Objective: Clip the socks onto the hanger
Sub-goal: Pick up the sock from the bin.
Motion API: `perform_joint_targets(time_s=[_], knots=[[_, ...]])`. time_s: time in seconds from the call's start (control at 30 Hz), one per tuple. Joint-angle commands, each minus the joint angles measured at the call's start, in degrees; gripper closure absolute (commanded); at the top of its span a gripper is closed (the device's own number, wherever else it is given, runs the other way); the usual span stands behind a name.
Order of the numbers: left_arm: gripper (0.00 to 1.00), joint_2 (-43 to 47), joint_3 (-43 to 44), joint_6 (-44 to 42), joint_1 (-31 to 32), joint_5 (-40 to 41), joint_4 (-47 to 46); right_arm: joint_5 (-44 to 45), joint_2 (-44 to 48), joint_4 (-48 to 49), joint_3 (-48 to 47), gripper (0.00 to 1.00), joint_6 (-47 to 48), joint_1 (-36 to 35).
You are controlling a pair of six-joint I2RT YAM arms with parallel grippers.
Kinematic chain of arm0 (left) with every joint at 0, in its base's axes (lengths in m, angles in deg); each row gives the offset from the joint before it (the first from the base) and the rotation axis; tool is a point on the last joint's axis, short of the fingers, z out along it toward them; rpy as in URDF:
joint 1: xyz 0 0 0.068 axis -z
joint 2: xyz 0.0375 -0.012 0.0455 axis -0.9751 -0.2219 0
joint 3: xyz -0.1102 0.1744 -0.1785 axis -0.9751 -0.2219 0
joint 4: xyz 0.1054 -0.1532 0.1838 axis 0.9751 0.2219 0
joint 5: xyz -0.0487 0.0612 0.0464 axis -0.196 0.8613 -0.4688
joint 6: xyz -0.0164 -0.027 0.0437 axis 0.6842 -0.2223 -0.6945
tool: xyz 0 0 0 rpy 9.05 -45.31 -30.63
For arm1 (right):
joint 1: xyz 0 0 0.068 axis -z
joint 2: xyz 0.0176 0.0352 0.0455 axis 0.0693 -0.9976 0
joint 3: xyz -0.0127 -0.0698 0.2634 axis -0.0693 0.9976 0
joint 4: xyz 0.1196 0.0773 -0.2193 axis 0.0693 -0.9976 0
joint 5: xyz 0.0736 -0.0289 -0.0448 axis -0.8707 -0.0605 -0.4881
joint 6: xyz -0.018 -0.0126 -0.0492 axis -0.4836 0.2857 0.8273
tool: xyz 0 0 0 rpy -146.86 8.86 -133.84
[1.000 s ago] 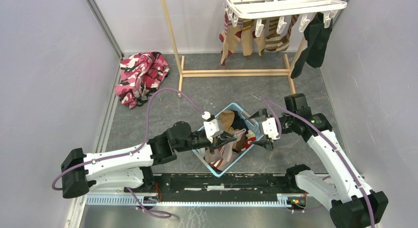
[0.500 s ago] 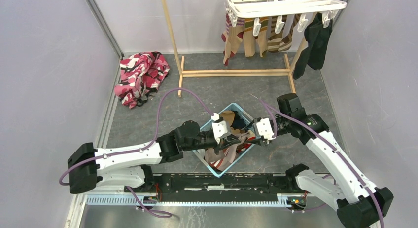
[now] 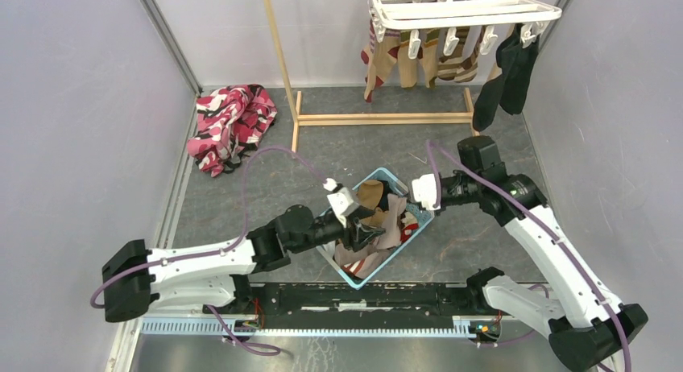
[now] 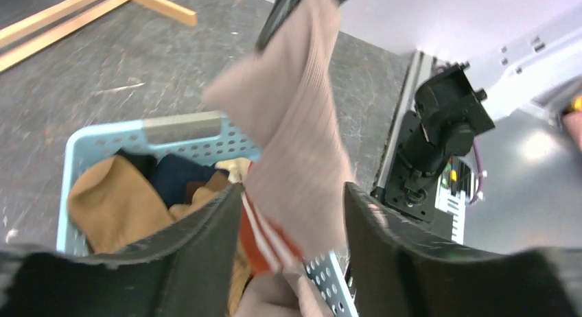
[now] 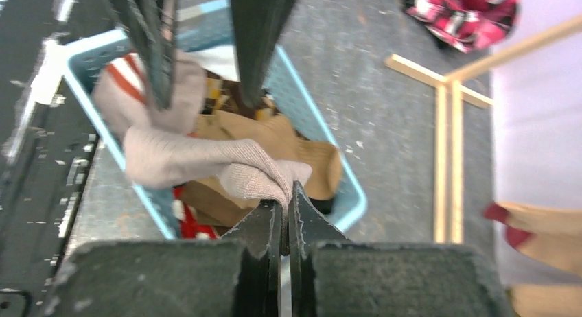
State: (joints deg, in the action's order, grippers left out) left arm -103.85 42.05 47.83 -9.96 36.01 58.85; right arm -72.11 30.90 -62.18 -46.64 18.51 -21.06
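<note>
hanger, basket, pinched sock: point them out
hanger (image 3: 475, 21), top view, front bar
basket (image 4: 103, 133), left wrist view, far rim
sock (image 5: 199, 156), right wrist view, middle of the fabric

Setting: robotics lab test cell, not a home.

Evidence:
- Two white-and-black arms, the left arm (image 3: 201, 263) and the right arm (image 3: 556, 251), are bolted to a black rail (image 3: 354, 299). The rail runs along the near edge of the counter (image 3: 362, 146), just below the light blue basket (image 3: 396, 252).
- Plain pale panel walls (image 3: 80, 106) close in the counter left, right and behind the basket, joined by bare aluminium posts (image 3: 165, 38).
- A purple cable (image 3: 250, 171) loops loose left of the basket.
- Laundry items sit like staged props: wooden stand (image 3: 382, 118) and hanger (image 3: 459, 6) beyond the basket, patterned cloth (image 3: 229, 126) beyond-left, socks (image 3: 370, 196) inside it.
</note>
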Motion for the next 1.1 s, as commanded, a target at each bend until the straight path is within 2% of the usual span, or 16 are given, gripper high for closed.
perform_joint_targets(time_s=[0.0,0.13,0.2,0.33,0.43,0.57,0.67,0.77,0.9,1.07], knots=[[0.31,9.1,-5.4,13.5,-0.4,10.0,-1.0,10.7,-0.7,2.1,-7.3,1.00,-6.5,-0.2],[0.12,18.6,-13.7,26.5,-0.4,16.8,-2.0,11.5,-2.1,5.6,-10.9,1.00,-11.3,-0.2],[0.04,22.7,-18.5,35.4,-0.5,19.0,-5.9,11.9,-3.1,7.7,-12.8,1.00,-14.2,-0.2],[0.00,24.4,-28.2,57.7,-0.4,23.2,-20.8,12.4,-5.2,12.9,-14.7,1.00,-21.0,-0.2],[0.00,20.0,-29.1,65.8,-0.4,24.4,-26.0,11.7,-7.0,15.9,-15.3,1.00,-25.6,-0.1],[0.00,11.2,-24.7,76.0,-0.4,25.4,-28.3,9.8,-7.8,20.9,-14.9,1.00,-32.2,0.0],[0.00,2.8,-22.6,88.2,-0.4,26.9,-31.3,8.5,-7.7,23.2,-14.8,1.00,-35.2,0.0],[0.00,-5.6,-21.8,99.4,-0.4,28.5,-38.8,6.7,-7.4,24.5,-13.8,1.00,-36.8,0.4],[0.01,-15.7,-19.0,105.7,-0.4,30.3,-45.1,4.2,-6.8,26.5,-11.5,1.00,-38.6,1.1],[0.06,-25.6,-19.8,111.2,-0.5,37.6,-57.1,2.9,-4.8,26.9,-9.3,1.00,-38.8,1.8]])
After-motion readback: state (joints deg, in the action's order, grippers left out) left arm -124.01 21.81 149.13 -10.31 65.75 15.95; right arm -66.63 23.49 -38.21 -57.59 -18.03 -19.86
